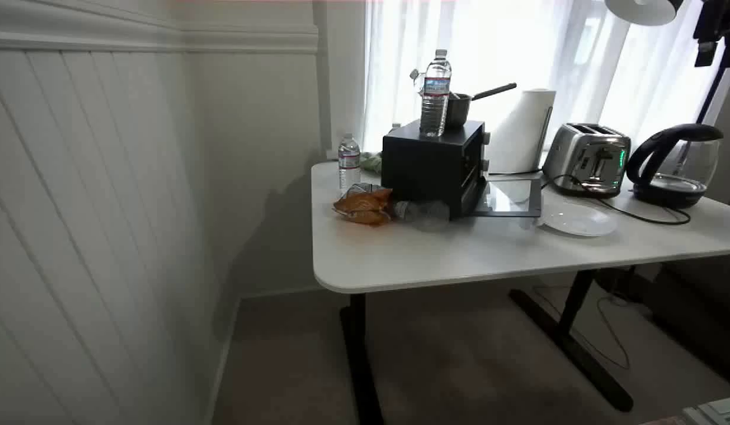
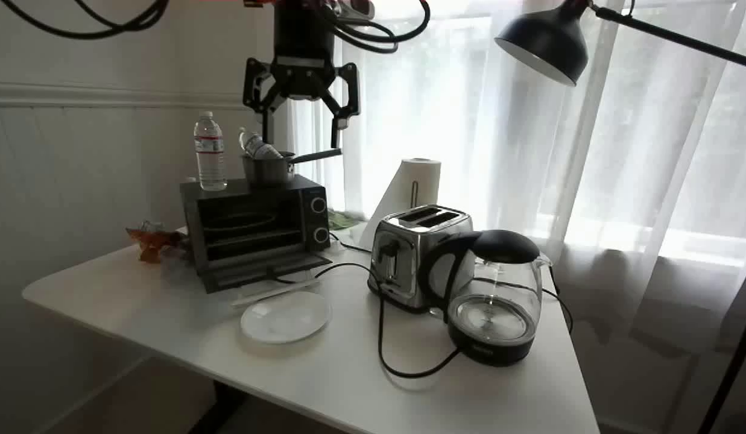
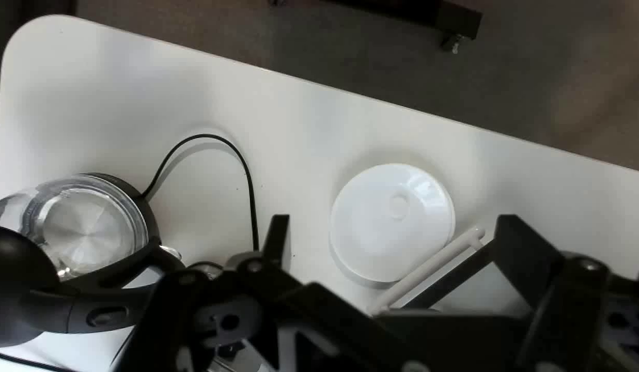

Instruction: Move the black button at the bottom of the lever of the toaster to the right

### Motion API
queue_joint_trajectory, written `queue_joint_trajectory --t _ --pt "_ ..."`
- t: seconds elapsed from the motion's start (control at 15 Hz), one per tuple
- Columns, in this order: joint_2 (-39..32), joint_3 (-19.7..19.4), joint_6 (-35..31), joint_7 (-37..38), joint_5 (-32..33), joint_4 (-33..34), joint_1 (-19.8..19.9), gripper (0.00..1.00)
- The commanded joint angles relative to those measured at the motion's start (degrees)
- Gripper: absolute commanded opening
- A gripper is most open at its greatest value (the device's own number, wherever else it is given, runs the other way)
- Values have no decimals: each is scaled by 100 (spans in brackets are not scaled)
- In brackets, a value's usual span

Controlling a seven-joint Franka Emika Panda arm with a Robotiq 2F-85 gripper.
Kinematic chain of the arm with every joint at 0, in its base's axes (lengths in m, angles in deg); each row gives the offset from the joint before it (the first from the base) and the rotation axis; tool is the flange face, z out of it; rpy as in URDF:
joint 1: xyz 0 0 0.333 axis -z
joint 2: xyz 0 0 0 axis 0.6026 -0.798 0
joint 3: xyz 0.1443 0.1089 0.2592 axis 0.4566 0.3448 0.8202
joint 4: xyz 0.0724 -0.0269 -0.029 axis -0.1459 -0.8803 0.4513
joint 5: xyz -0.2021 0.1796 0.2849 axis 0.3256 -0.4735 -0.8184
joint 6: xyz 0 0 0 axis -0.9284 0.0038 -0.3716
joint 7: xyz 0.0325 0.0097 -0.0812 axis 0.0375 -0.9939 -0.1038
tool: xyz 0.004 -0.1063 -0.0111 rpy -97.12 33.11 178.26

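Toaster (image 2: 416,244) upright, lever (image 2: 389,248) end toward plate (image 2: 285,318), long axis toward curtain (image 2: 457,96).

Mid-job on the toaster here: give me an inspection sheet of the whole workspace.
Surface: white tabletop, white plate lying flat on it.
Job's things: chrome toaster upright, black lever on its end; the button is too small to make out.
Clutter: black oven with its door folded down, saucepan and upright bottle on top; glass kettle beside the toaster; orange bag near the oven.
End effector: open, raised, holding nothing.
Cables: black cable runs from the kettle past the toaster's lever end; far end unclear.
Surroundings: pale curtains behind, black lamp in front of them; people, nothing seen.
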Motion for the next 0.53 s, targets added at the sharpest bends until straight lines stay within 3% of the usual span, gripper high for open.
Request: queue_joint_trajectory --t 0.0,0.33,0.47 --pt "-6 42 8 -9 -12 9 47 100" --pt "-6 42 7 -9 -12 9 47 100" --pt "-107 111 -491 414 69 -126 76 100"
